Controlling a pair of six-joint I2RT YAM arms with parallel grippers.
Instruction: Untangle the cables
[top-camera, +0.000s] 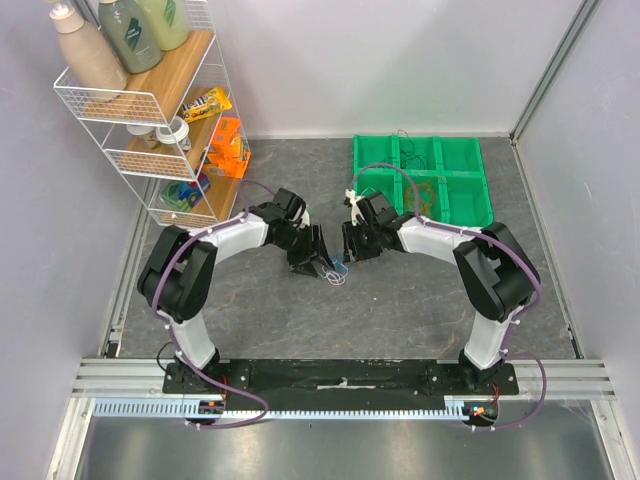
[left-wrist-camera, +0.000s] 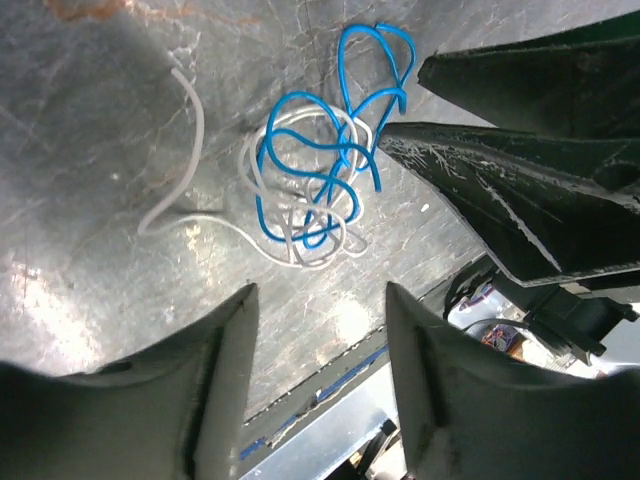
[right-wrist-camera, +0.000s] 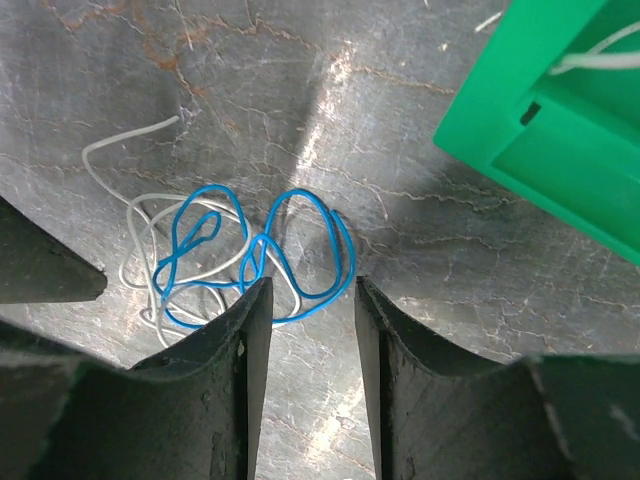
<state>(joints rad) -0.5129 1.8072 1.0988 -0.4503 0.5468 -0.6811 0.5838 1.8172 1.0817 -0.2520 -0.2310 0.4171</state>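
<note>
The cables are a blue wire (left-wrist-camera: 330, 150) and a white wire (left-wrist-camera: 190, 130) tangled in one small bunch on the dark mat, seen from above as a tiny knot (top-camera: 337, 272) between the two arms. My left gripper (left-wrist-camera: 320, 290) hovers just short of the bunch, open, with only mat between its fingers. My right gripper (right-wrist-camera: 312, 282) is open too. The outer loop of the blue wire (right-wrist-camera: 300, 250) lies right at its fingertips, ungripped. The white wire (right-wrist-camera: 130, 150) trails off to the left. The right gripper's dark fingers (left-wrist-camera: 500, 190) reach in beside the blue loops.
A green compartment tray (top-camera: 470, 205) with thin wires in it stands at the back right, its corner (right-wrist-camera: 540, 110) close to my right gripper. A white wire rack (top-camera: 150, 110) with bottles and small items stands at the back left. Walls enclose the mat.
</note>
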